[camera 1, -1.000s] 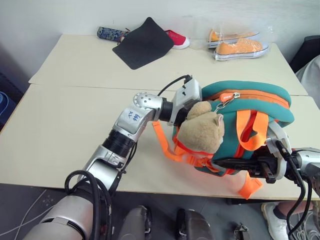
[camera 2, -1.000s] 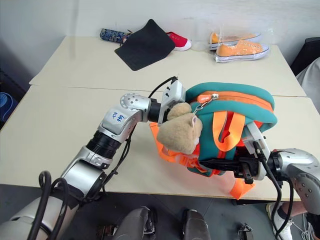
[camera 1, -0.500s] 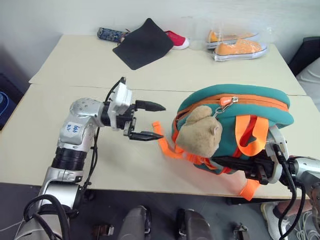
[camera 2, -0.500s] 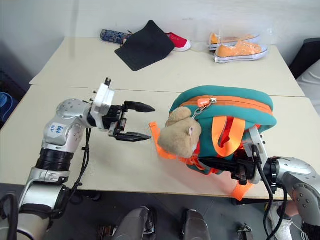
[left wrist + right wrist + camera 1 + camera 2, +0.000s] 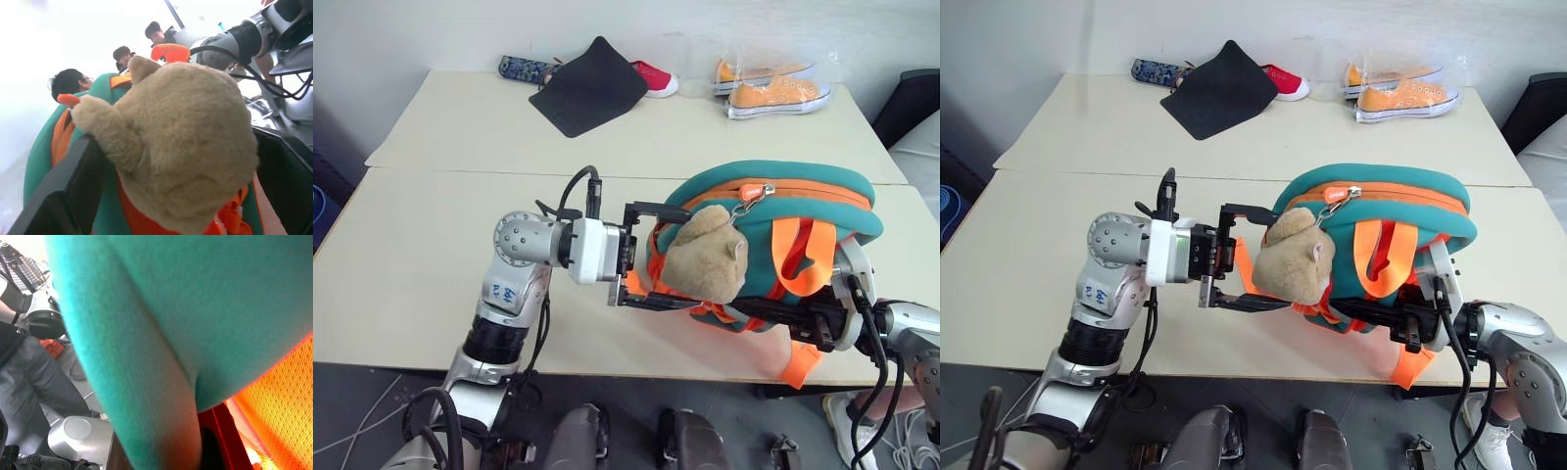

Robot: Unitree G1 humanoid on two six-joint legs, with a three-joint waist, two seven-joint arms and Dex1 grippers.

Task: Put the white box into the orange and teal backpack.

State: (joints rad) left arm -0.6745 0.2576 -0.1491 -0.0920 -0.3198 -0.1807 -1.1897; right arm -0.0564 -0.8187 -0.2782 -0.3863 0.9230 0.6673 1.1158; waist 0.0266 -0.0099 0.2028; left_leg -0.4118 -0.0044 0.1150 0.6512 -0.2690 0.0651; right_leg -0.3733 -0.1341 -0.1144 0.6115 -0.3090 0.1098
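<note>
Moved: your left gripper [image 5: 651, 257] has come back to the teddy-bear plush [image 5: 705, 262], fingers wide, straddling it, nothing clamped.
Right gripper [image 5: 1371, 315]: shut on the orange and teal backpack [image 5: 803, 201] at lower right of frame.
White box: unseen; whether it is inside the partly zipped backpack you cannot tell.
Handling: backpack soft, bulky, yielding; take the plush, which hangs from the zipper pull [image 5: 752, 192].

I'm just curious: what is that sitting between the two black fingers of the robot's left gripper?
A tan teddy-bear plush attached to the orange and teal backpack. The left gripper has one finger above it and one below, jaws wide; the left wrist view shows it best.
</note>
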